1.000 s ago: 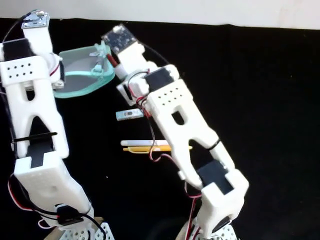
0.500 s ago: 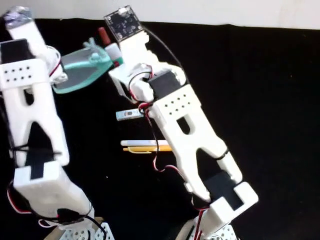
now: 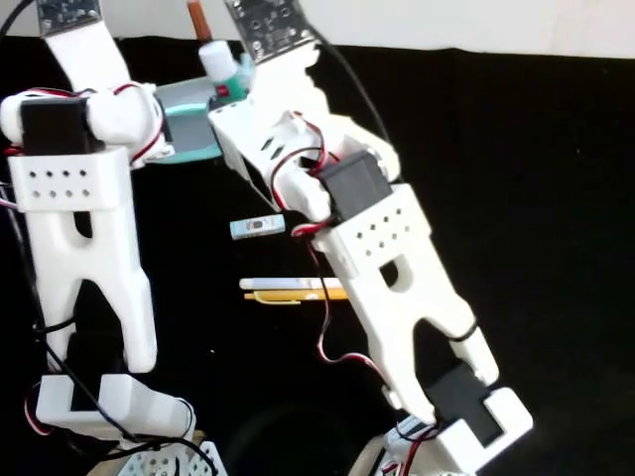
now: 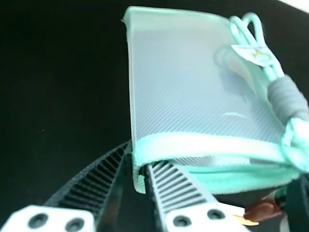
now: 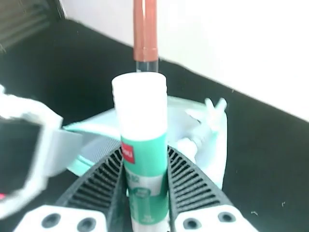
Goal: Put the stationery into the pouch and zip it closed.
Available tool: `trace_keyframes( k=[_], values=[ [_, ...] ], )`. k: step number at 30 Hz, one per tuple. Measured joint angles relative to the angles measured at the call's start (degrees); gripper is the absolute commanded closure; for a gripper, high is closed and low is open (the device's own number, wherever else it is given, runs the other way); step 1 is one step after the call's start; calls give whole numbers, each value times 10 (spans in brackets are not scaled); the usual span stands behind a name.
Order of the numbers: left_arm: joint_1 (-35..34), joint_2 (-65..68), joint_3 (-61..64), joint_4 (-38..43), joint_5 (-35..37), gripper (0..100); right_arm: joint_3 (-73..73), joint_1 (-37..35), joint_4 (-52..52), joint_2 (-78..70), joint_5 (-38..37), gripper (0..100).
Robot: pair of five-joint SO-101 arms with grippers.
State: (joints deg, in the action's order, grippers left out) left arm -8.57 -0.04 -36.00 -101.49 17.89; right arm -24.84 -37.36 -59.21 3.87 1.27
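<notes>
Pouch [image 4: 193,92] mint, see-through; left hand [image 4: 138,166] clamped on rim. Right hand [image 5: 143,162] grips glue stick [image 5: 140,106] near pouch. High view: pens [image 3: 288,289] on counter [image 3: 516,149], apart from pouch

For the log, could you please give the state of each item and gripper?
Mint translucent pouch: held by one edge; zip unclear.
Left gripper: shut on pouch.
White-and-green glue stick: clamped.
Right gripper: shut on glue stick.
Reddish-brown pen: beyond the stick; grip unclear.
Small pale blue block: lying flat.
Yellow and white pens: lying side by side.
</notes>
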Motion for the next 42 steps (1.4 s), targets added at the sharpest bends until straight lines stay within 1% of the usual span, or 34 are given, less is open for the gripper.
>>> trace_keyframes(
  k=[6, 13, 16, 20, 23, 29, 31, 35, 42],
  values=[
    [-17, 0, 1, 0, 68, 992, -69, 0, -11, 2, 2, 992],
    [-33, 32, 1, 0, 79, 992, -164, -16, -32, -5, 4, 992],
    [-31, 44, 1, 0, 79, 992, -217, -18, -50, -34, 33, 992],
    [-33, 45, 1, 0, 79, 992, -306, -18, -62, -111, 48, 992],
    [-53, 48, -6, 0, 79, 992, -391, -18, -88, -178, 59, 992],
    [-98, 48, -22, 0, 79, 992, -627, -18, -138, -353, 76, 992],
    [-106, 48, -22, 0, 79, 992, -675, -19, -146, -411, 78, 992],
    [-109, 48, -22, 0, 79, 992, -690, -25, -142, -466, 89, 992],
    [-109, 48, -22, 0, 79, 992, -698, -44, -110, -484, 100, 992]
  ],
)
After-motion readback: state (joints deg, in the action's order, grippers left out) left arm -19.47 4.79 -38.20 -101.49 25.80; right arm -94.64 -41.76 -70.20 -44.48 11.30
